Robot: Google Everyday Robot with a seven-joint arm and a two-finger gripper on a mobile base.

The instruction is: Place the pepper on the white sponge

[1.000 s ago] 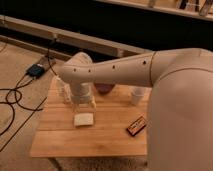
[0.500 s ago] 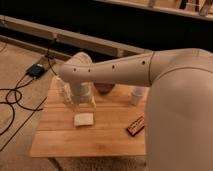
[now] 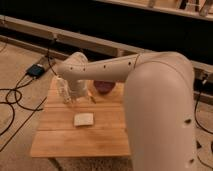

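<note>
pepper (image 3: 92, 98) by far edge of table (image 3: 55, 142) looks light, smooth, slippery; pinch its widest part. gripper (image 3: 74, 98) hangs beside it, part open.

Cream-white arm (image 3: 150, 90) with a row of small dark dots. Its pale gripper (image 3: 76, 98) sits at 11 o'clock from the whitish-cream white sponge (image 3: 83, 119). Table (image 3: 60, 142) honey-tan wood, plank lines. Dark red-purple round thing (image 3: 104, 87) at 1 o'clock from the sponge. Dark bluish box (image 3: 36, 71) on beige floor (image 3: 17, 57).
</note>
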